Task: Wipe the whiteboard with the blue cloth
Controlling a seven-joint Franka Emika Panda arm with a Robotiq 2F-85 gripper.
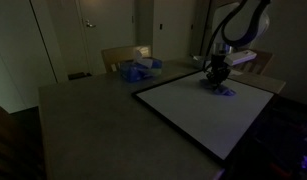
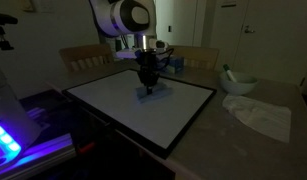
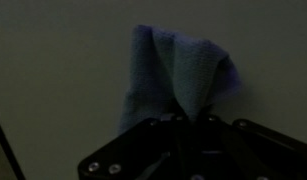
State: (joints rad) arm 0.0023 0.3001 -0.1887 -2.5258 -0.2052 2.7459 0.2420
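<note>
Jaws pinch the small wrinkled blue-violet cloth [image 3: 183,75], which touches the large flat white board with a thin dark frame [image 1: 188,115] near the middle; best to press lightly, sweep overlapping strokes and stay inside the frame

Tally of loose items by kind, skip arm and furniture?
Whiteboard: 1
Cloths: 2 (blue cloth, white cloth)
Tissue box: 1
Bowl: 1
Marker: 1
Total: 6
</note>
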